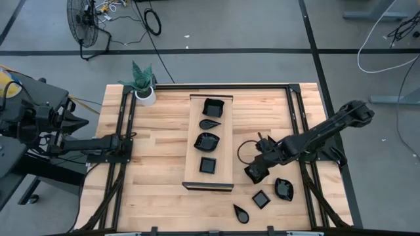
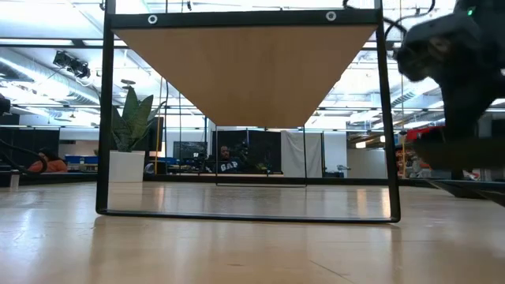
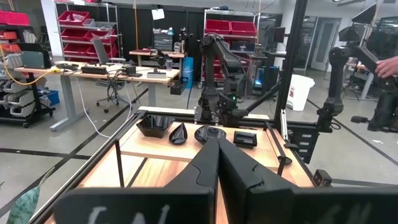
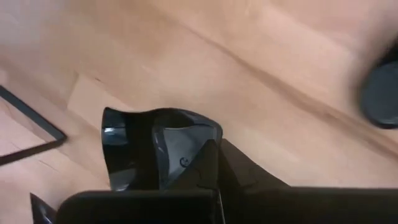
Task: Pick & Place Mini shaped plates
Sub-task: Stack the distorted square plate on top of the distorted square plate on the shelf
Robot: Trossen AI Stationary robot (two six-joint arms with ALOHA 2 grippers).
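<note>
Gripping a square black bowl, the right gripper [image 1: 254, 173] has fingers closed on its rim, right of the wooden board [image 1: 191, 141]. Left gripper [image 1: 128, 137] closed, empty, at table's left.

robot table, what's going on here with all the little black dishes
The right pincer is shut on a square black bowl over the table to the right of the wooden tray. Four dishes already sit in the tray, and three more wait on the table near the right arm. The left pincer rests shut at the table's left edge.
</note>
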